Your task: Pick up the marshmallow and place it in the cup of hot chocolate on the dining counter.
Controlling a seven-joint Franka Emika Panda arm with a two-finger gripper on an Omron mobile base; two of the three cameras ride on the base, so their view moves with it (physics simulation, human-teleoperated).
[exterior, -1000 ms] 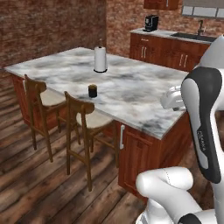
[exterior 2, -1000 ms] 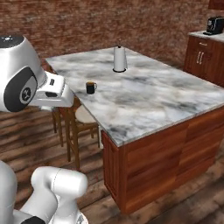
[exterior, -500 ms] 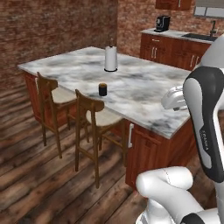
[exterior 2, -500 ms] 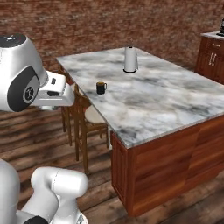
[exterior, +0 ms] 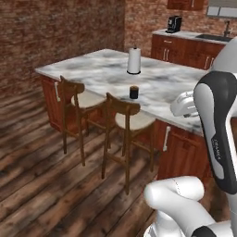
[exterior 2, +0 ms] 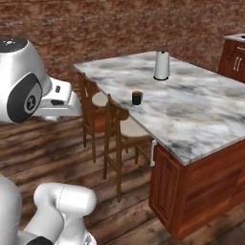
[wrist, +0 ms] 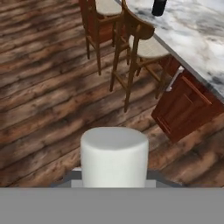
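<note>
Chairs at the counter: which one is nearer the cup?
The chair closer to the robot. Its backrest stands just in front of the cup; the other chair sits further along the counter, away from the cup.

One marking shows: a short line of small grey lettering running lengthwise down the dark band of the robot arm [exterior: 221,150] in the left base view. It is too small and blurred to read. Nothing legible stands on the paper towel roll [exterior: 134,60], the cup of hot chocolate [exterior: 134,92], the coffee machine [exterior: 174,24] or the cabinets.
</note>
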